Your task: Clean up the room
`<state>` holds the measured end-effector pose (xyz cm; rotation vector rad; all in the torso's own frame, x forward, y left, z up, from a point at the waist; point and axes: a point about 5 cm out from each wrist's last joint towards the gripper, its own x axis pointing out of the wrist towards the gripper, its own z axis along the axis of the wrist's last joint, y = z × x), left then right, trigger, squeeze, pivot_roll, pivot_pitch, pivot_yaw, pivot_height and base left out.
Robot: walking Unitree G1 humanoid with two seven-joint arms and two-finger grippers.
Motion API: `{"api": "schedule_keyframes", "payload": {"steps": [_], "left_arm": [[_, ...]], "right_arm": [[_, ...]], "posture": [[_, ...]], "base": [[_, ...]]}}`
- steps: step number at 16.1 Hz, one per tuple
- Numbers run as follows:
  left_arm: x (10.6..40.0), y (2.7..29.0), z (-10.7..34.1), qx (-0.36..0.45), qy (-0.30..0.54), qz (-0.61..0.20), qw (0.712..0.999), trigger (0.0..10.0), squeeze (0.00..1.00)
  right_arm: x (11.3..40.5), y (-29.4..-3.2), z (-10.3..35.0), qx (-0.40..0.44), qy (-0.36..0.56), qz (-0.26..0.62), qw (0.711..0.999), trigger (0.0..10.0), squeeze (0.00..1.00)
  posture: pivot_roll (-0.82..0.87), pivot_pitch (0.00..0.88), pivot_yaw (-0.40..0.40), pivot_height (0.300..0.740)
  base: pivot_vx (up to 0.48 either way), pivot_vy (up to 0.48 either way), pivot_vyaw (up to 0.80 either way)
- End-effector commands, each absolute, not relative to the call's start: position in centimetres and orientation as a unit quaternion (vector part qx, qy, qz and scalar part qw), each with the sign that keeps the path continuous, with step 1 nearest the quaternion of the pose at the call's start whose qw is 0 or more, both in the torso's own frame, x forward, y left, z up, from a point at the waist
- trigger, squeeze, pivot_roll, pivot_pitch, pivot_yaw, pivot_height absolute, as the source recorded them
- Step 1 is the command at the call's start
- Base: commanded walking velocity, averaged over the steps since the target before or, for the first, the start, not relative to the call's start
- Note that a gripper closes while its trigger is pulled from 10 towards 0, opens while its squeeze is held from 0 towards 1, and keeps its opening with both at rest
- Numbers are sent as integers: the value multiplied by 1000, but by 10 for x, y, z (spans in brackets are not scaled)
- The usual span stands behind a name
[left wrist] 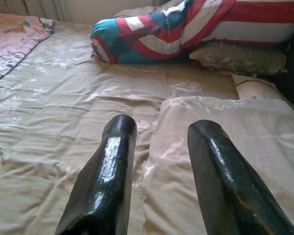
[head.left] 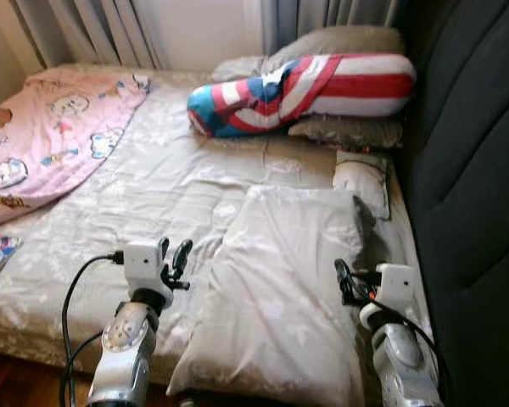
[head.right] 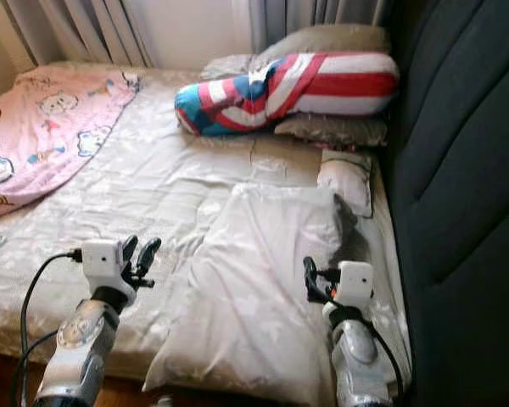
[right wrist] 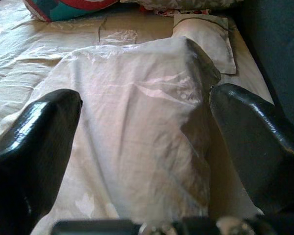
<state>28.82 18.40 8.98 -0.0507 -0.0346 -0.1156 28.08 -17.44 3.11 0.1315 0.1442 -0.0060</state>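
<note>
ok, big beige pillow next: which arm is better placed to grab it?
Right, probably. The right gripper is open over the big pillow's right edge, fingers straddling it in its wrist view. The left gripper, also open, sits off the pillow's left edge, above the sheet.

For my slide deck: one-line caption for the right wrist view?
Right gripper open above a large pale pillow on the bed, small pillow beyond.

**Cloth on the bed, gloss on the fingers**

The bedsheet is beige cloth with a faint satin sheen, creased. On it, the large pillow is smooth pale fabric. Beyond it, the striped bolster looks soft and matt. The left gripper fingers are glossy black plastic; the padded headboard beside the sheet is dark matt fabric.
</note>
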Motion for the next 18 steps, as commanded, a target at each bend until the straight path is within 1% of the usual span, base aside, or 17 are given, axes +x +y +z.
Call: {"api": "schedule_keyframes", "payload": {"steps": [1,18], "left_arm": [[286,184,85,-26,-3,-58,998,10000,0],[284,183,84,-26,2,-65,998,10000,0]], "right_arm": [[279,-176,32,64,66,-7,996,10000,0],[277,-172,31,72,70,0,995,10000,0]], "posture": [[-67,104,0,659],[-61,106,-2,659]], "base": [[0,0,0],[0,0,0]]}}
